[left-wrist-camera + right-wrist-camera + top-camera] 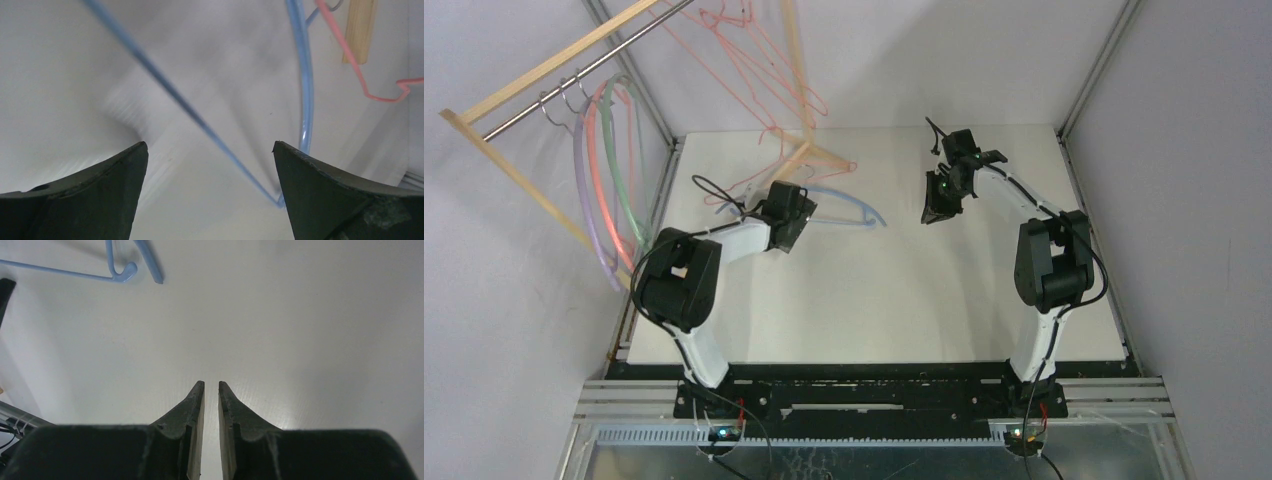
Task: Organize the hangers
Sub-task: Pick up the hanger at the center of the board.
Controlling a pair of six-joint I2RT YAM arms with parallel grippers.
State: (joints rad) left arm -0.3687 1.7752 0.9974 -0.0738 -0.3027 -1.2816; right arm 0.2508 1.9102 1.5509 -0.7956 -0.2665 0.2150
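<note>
Top external view: a wooden rack [554, 65] with a metal rod [574, 86] stands at the far left corner of the white table [874, 310]. Three thick curved hangers hang from the rod by metal hooks, close together: a lilac hanger [581, 180], a pink hanger [602, 200] and a green hanger [627, 190]. Farther along the rod hang several thin pink-red wire hangers [744, 60], triangular and overlapping, so their number is unclear. One more pink-red wire piece [350, 55] lies low by the rack's wooden foot [360, 30].

A blue hanger [306, 75] lies flat on the table, left of centre and just near of that foot. It is pale blue, with a thick curved shoulder and a thinner straight bar meeting it at a rounded end.

The left gripper [210, 147] is over this hanger with its claw spread wide. The thin bar runs slantwise between the fingers and the curved shoulder passes by the right one. Nothing is pinched.

The right gripper [211, 385] is over bare table just right of centre, a short way right of the blue hanger. Its fingers are drawn almost together with a thin slit between them, and they hold nothing.
</note>
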